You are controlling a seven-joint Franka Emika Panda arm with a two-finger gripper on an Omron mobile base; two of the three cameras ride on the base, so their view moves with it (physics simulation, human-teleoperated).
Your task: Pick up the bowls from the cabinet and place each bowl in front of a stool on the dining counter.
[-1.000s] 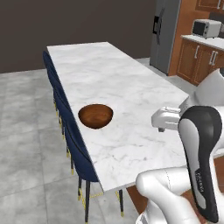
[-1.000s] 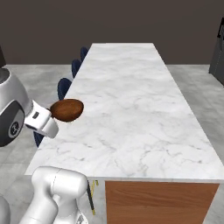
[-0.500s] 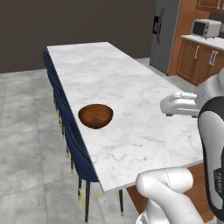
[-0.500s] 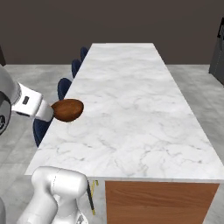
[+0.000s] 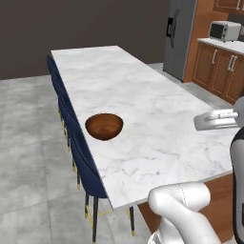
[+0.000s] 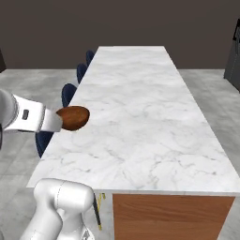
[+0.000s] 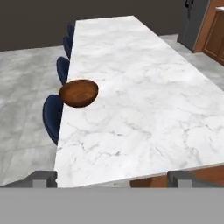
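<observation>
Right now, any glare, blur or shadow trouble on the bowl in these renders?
Left base view: brown bowl sharp, soft sheen inside, faint shadow on the dining counter. Right base view: bowl partly covered by the white arm, no glare. Hand view: bowl crisp, lighting flat and even, fingers slightly soft at the bottom.

A grey tiled floor is spreading out around me, and a dark wall is closing off the far side of the room. To my right a steel-grey refrigerator is standing just beside a run of low brown base cabinets, and a silver microwave is sitting on their worktop.
</observation>
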